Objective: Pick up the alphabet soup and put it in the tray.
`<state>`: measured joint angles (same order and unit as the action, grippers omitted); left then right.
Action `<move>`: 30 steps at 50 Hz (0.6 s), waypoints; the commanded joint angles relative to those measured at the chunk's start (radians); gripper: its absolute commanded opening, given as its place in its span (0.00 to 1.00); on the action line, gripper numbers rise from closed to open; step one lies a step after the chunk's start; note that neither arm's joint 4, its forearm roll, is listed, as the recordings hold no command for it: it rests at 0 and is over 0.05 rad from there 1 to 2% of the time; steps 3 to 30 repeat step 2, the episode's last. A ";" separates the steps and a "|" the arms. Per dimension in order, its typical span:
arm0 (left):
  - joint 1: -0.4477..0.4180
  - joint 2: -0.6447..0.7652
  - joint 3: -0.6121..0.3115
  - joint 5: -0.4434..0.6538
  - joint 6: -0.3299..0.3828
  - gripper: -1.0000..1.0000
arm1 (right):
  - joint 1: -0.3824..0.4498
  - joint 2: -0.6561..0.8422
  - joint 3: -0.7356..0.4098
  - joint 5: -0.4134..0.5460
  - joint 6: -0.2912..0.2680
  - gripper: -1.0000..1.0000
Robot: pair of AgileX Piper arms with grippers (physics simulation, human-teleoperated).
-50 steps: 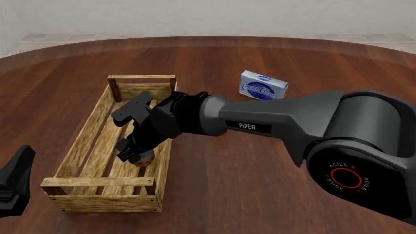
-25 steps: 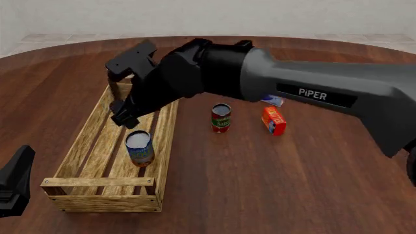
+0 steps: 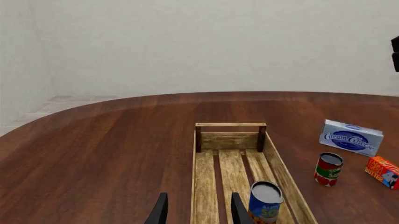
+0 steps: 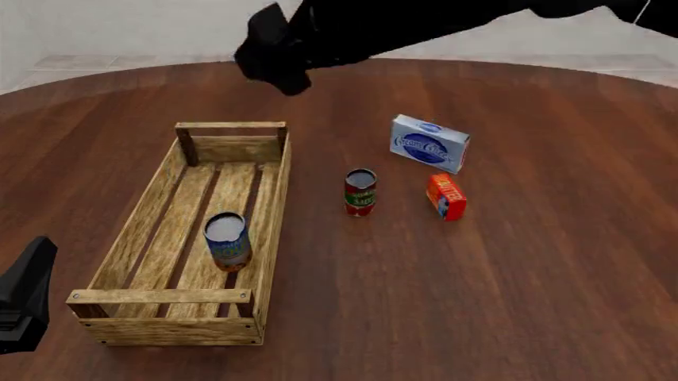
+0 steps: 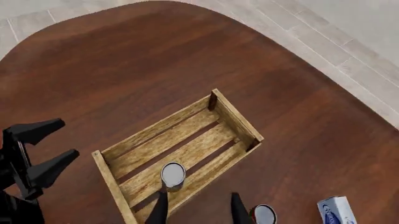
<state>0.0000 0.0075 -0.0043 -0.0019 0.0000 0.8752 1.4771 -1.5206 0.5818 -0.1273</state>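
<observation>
The alphabet soup (image 4: 228, 240), a blue-labelled can with a silver top, stands upright inside the light-wood tray (image 4: 141, 224), against its right wall and toward the near end. It also shows in the left wrist view (image 3: 266, 201) and the right wrist view (image 5: 173, 175). My right gripper (image 5: 198, 210) is open and empty, high above the tray (image 5: 232, 113); its arm (image 4: 317, 32) is a dark shape at the top of the front view. My left gripper (image 3: 198, 212) is open and empty, near the tray's (image 3: 229, 125) near end.
A red-and-green can (image 4: 360, 192) stands on the table right of the tray. An orange box (image 4: 446, 196) lies beside it and a cream cheese box (image 4: 429, 143) sits farther back. The left arm (image 4: 24, 298) rests at the table's near left.
My right gripper let go of the soup can, which stays standing in the tray. The arm has risen high and away, uncovering the other can and boxes. The left arm has not moved.
</observation>
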 commanded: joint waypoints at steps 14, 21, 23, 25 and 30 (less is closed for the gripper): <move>0.000 0.000 0.000 0.000 0.000 1.00 | -0.050 -0.253 0.126 0.009 0.011 1.00; 0.000 0.000 0.000 0.000 0.000 1.00 | -0.050 -0.253 0.126 0.009 0.011 1.00; 0.000 0.000 0.000 0.000 0.000 1.00 | -0.050 -0.253 0.126 0.009 0.011 1.00; 0.000 0.000 0.000 0.000 0.000 1.00 | -0.050 -0.253 0.126 0.009 0.011 1.00; 0.000 0.000 0.000 0.000 0.000 1.00 | -0.050 -0.253 0.126 0.009 0.011 1.00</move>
